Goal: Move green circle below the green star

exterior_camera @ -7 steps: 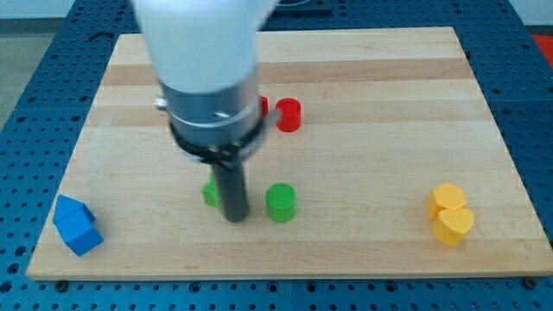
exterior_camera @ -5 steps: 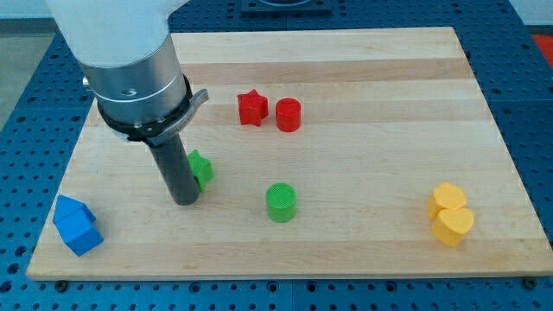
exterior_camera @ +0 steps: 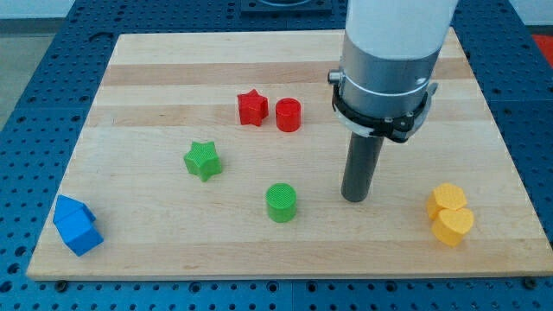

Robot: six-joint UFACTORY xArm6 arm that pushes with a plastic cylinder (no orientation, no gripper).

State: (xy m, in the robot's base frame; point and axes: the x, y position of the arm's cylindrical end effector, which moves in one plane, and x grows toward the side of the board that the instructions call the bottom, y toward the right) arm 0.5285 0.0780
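Observation:
The green circle (exterior_camera: 281, 202) stands on the wooden board, low and near the middle. The green star (exterior_camera: 203, 161) lies up and to the left of it, apart from it. My tip (exterior_camera: 353, 198) rests on the board to the right of the green circle, with a clear gap between them. It touches no block.
A red star (exterior_camera: 252, 108) and a red circle (exterior_camera: 289, 115) sit side by side above the middle. Two yellow blocks (exterior_camera: 450, 214) touch at the lower right. A blue block (exterior_camera: 76, 225) lies at the board's (exterior_camera: 130, 95) lower left corner.
My tip has swung from beside the green star on the left to the right of the green circle. The green star sits slightly further up the board than at first. The green circle has not moved.

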